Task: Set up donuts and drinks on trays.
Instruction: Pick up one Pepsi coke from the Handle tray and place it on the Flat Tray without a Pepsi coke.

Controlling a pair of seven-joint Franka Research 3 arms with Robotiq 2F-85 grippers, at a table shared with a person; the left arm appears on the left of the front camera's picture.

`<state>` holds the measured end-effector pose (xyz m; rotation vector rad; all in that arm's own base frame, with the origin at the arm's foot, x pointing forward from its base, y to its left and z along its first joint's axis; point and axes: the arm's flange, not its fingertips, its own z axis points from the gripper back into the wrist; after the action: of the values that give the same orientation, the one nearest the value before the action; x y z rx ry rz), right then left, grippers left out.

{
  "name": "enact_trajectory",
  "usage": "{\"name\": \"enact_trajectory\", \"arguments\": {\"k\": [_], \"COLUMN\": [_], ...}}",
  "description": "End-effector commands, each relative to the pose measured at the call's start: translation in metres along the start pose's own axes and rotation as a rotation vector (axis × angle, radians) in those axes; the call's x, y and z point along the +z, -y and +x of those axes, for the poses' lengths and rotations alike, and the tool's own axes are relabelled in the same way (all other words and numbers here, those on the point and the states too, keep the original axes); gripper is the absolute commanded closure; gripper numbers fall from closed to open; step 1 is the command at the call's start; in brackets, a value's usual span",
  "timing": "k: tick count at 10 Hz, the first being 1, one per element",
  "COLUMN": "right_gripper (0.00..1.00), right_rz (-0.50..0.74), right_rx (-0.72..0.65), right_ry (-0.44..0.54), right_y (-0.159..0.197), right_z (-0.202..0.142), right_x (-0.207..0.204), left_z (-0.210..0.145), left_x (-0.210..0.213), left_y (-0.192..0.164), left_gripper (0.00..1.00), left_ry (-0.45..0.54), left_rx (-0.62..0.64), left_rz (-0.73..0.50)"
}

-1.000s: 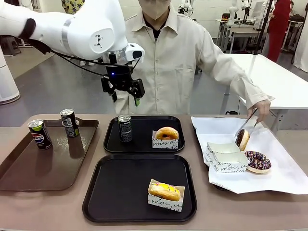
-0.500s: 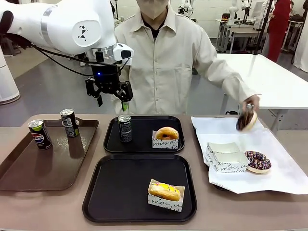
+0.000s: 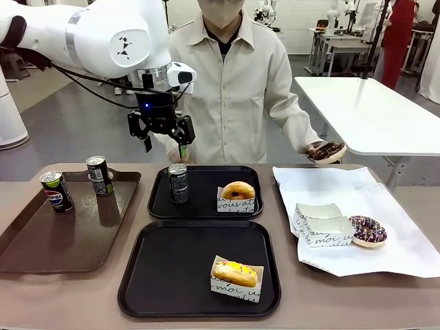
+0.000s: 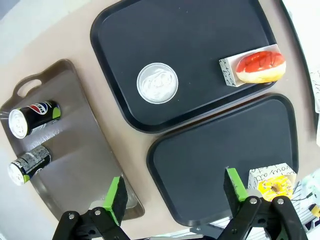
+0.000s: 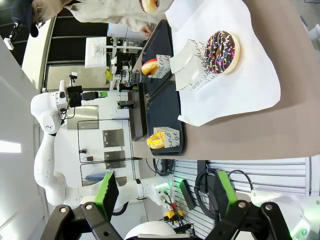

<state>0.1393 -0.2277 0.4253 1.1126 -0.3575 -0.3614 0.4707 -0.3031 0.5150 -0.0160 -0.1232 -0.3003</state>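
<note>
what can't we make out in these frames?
- Front view: print on the can in the far black tray, too small to read.
- Front view: what holds the chocolate donut at the far edge, too small to tell.
- Left wrist view: yellow donut, partly behind a finger of the left gripper.
- Front view: inside of the paper sleeves, hidden by their own walls.

Left pincer (image 3: 165,147) high, open, right pincer (image 5: 166,188) open
</note>
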Motion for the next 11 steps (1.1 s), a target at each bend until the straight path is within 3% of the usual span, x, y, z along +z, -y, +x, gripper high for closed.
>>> {"name": "enact_trajectory", "arguments": {"k": [1, 3, 5, 7, 10, 11], "right_gripper": [0.00, 0.00, 0.00, 0.00, 0.00, 0.00], "right_rz": [0.028, 0.028, 0.028, 0.028, 0.028, 0.028], "right_rx": [0.018, 0.018, 0.018, 0.018, 0.018, 0.018], "right_ry": [0.008, 0.008, 0.008, 0.008, 0.008, 0.008], "right_y": [0.001, 0.001, 0.001, 0.001, 0.001, 0.001], "right_z": [-0.001, -0.001, -0.001, -0.001, -0.001, -0.001], "right_x": [0.000, 0.000, 0.000, 0.000, 0.000, 0.000], "left_z": [0.006, -0.084, -0.087, -0.068, -0.034, -0.042], "left_x": [0.021, 0.038, 0.067, 0.072, 0.063, 0.063], "left_y": [-0.030, -0.106, -0.173, -0.229, -0.279, -0.263], "left_gripper": [0.00, 0.00, 0.00, 0.00, 0.00, 0.00], "left_ry": [-0.119, -0.108, -0.036, -0.017, -0.027, 0.017], "left_rx": [0.038, 0.163, 0.184, 0.271, 0.315, 0.315], "left_rz": [-0.092, -0.137, -0.006, -0.006, 0.090, 0.062]}}
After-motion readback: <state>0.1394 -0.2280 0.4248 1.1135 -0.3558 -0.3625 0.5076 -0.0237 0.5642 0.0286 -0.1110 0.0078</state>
